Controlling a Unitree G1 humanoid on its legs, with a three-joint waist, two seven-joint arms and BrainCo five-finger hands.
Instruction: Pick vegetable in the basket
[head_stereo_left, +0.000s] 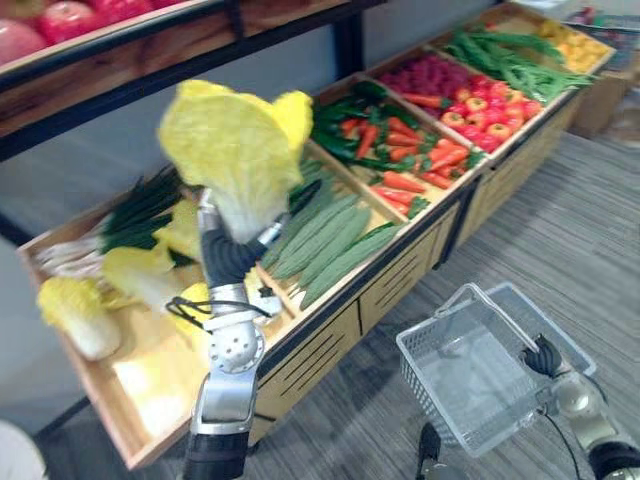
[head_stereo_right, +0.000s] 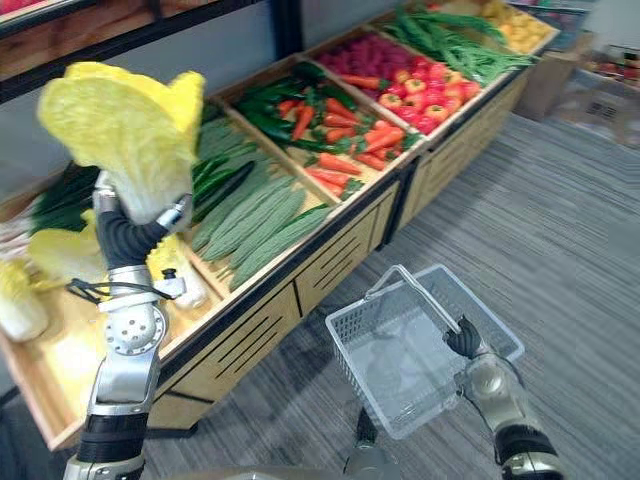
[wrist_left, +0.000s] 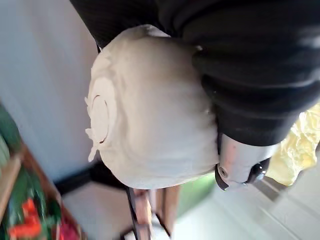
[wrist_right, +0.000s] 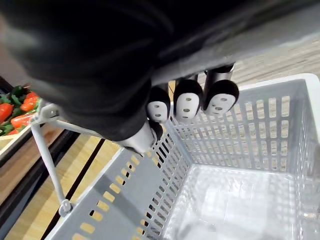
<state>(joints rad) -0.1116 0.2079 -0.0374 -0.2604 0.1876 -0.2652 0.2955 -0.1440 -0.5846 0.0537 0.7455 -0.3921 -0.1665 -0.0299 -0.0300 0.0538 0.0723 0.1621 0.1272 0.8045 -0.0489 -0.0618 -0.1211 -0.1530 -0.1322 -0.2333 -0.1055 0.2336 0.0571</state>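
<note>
Up and well left of the grey basket (head_stereo_left: 430, 390), the left hand (head_stereo_left: 228, 255) clamps the white base of a napa cabbage (head_stereo_left: 235, 140), stalk upright, leaves on top. The right hand (head_stereo_left: 543, 356) has its fingers curled round the basket's handle (head_stereo_left: 500, 315).

Wooden produce stand (head_stereo_left: 395, 280), slotted front, compartments L to R: green onions (head_stereo_left: 140, 210); ridged green gourds (head_stereo_left: 330, 240); carrots (head_stereo_left: 410, 150) w/ dark green veg. behind; tomatoes (head_stereo_left: 490, 110) beside dark red produce (head_stereo_left: 425, 72); green beans (head_stereo_left: 510, 60); yellow produce (head_stereo_left: 575, 45). Upper shelf: red apples (head_stereo_left: 60, 20). Grey striped floor (head_stereo_left: 560, 250).
</note>
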